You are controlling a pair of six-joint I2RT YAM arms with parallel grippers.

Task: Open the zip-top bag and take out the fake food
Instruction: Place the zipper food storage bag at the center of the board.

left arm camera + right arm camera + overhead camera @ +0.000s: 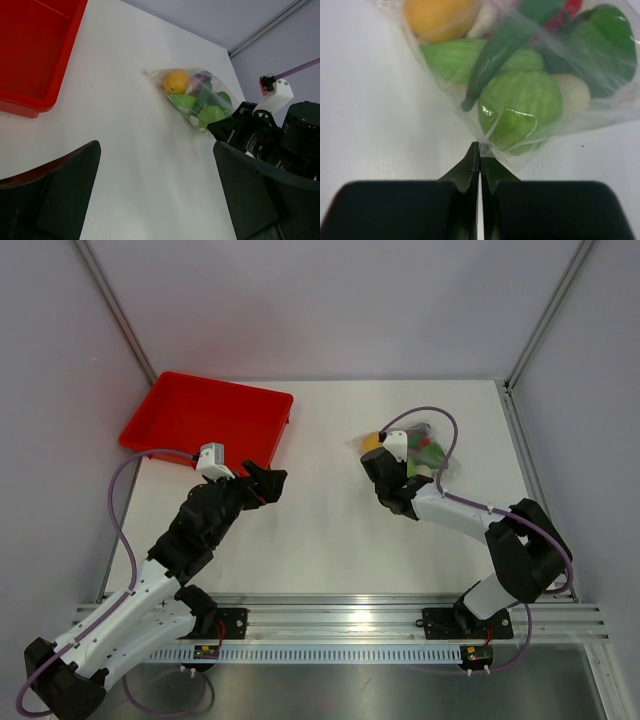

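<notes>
The clear zip-top bag (600, 75) lies on the white table at the right, also visible in the top view (432, 452) and the left wrist view (192, 97). Inside sits the fake food: a yellow round piece (440, 17), several green pieces (522, 107) and a purple one (202, 78). My right gripper (480, 147) is shut on the bag's near plastic edge, pinching a gathered corner. My left gripper (157, 200) hangs wide open over bare table left of the bag, its fingers (60, 195) holding nothing.
A red tray (205, 420) rests at the back left of the table, its corner close to my left wrist. Grey walls with metal posts enclose the back and sides. An aluminium rail (340, 620) runs along the near edge.
</notes>
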